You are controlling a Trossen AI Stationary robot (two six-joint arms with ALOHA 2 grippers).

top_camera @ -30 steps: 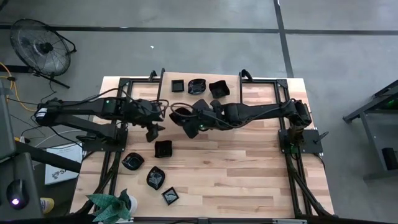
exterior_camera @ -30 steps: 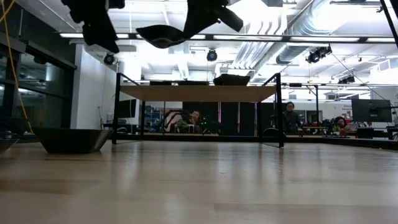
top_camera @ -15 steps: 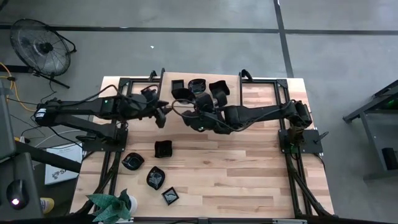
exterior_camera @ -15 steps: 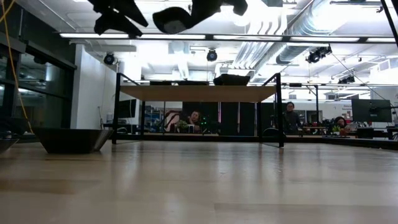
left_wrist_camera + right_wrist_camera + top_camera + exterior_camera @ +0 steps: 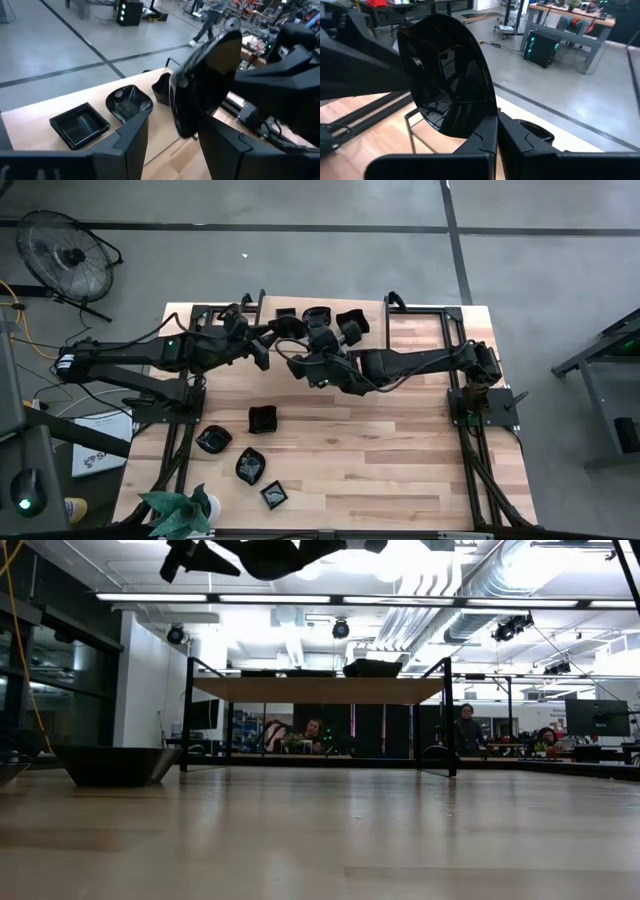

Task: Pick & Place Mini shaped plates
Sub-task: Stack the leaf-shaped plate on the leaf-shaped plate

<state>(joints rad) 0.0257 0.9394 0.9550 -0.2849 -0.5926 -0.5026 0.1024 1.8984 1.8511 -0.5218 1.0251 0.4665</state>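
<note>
From above, we see the right gripper [image 5: 297,332] clamped on a black plate [image 5: 290,328] over the table's [image 5: 400,450] far edge, the left gripper [image 5: 264,345] just beside it. The right wrist view shows the plate [image 5: 447,82] standing on edge, hollow facing the camera. The left wrist view shows left fingers [image 5: 132,137] apart, either side of its rim.

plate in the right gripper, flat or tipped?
Tipped on edge. The right gripper is shut on the plate rim, and the plate's hollow face stands near vertical above the fingers.
</note>
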